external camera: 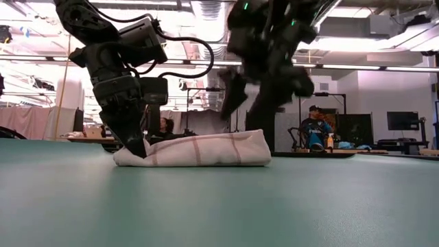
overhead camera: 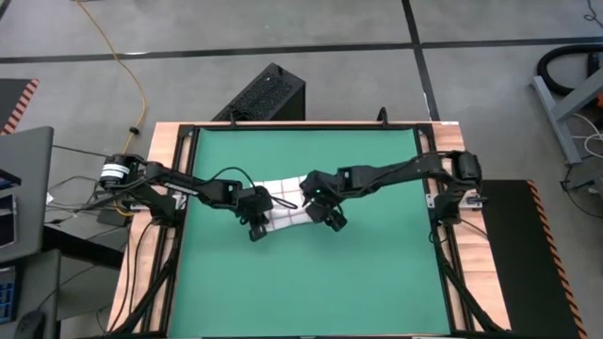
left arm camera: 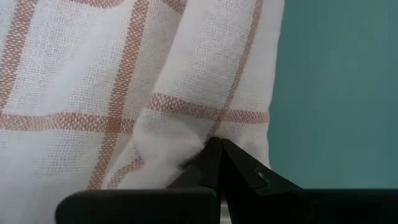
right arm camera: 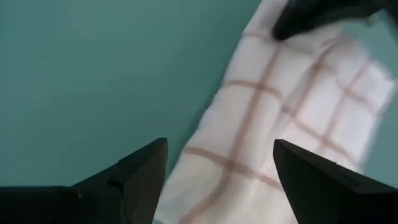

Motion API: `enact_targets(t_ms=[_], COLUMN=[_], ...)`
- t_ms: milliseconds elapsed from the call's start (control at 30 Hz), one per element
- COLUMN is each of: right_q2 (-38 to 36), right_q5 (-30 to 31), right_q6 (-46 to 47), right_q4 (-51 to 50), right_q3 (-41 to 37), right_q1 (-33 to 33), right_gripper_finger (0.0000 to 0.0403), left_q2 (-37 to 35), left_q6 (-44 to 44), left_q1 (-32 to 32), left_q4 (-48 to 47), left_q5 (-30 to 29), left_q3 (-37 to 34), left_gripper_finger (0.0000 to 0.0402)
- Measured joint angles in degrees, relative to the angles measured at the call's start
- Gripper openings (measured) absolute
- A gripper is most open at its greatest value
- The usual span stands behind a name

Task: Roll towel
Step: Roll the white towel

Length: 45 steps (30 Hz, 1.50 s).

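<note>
The white towel with red check lines [overhead camera: 283, 200] lies on the green mat [overhead camera: 377, 282] as a low, folded-over bundle [external camera: 206, 149]. My left gripper [overhead camera: 256, 229] is down at the bundle's left end [external camera: 136, 147], with its fingers shut on the cloth [left arm camera: 214, 149]. My right gripper [overhead camera: 330, 218] hangs open above the bundle's right end [external camera: 250, 103] and touches nothing. In the right wrist view its two fingers stand wide apart [right arm camera: 217, 174] over the towel [right arm camera: 273, 106]. My left gripper pinches a small pucker of cloth [left arm camera: 186, 140] between its two fingertips, beside the towel's outer edge at its left end. The fingers come from above, slanting down. I cannot tell whether it is one layer or several. The towel lies slack on the mat.
The green mat covers the whole tabletop inside a black frame [overhead camera: 301, 125], with bare mat on all sides of the towel. A dark box [overhead camera: 264, 94] stands on the floor beyond the far edge. People sit in the room behind [external camera: 315, 127].
</note>
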Motion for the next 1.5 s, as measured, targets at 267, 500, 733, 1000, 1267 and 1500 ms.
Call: enact_targets(t_ms=[267,500,733,1000,1267,1500], right_q2=[7.92,11.6,11.72,11.78,11.35,9.08], right_q5=[1.86,2.8,5.53,7.33,4.61,-0.78], right_q6=[-0.03,2.34,8.06,12.2,12.22,13.63], right_q4=[-0.67,-2.97,-1.13,-0.81,-2.04,-6.37], right_q3=[-0.02,0.29,0.15,0.19,0.12,-0.1], right_q1=[-2.36,-5.18,-5.51,-4.91,-4.4,-5.76], right_gripper_finger=[0.0311,0.0311,0.0248,0.0073,0.006,0.006], left_q2=[-0.04,0.01,-1.44,-13.22,-11.55,-2.25], left_q6=[0.88,2.84,3.95,6.79,12.98,13.33], left_q1=[0.1,0.24,0.18,0.1,0.47,-0.14], left_q4=[-0.21,-0.25,2.67,3.98,7.11,13.33], left_q5=[1.03,4.05,10.15,-1.8,-12.98,-8.04], left_q3=[0.01,0.01,-0.26,0.59,0.73,0.75], left_gripper_finger=[0.0,0.0,0.0,0.0,0.0,0.0])
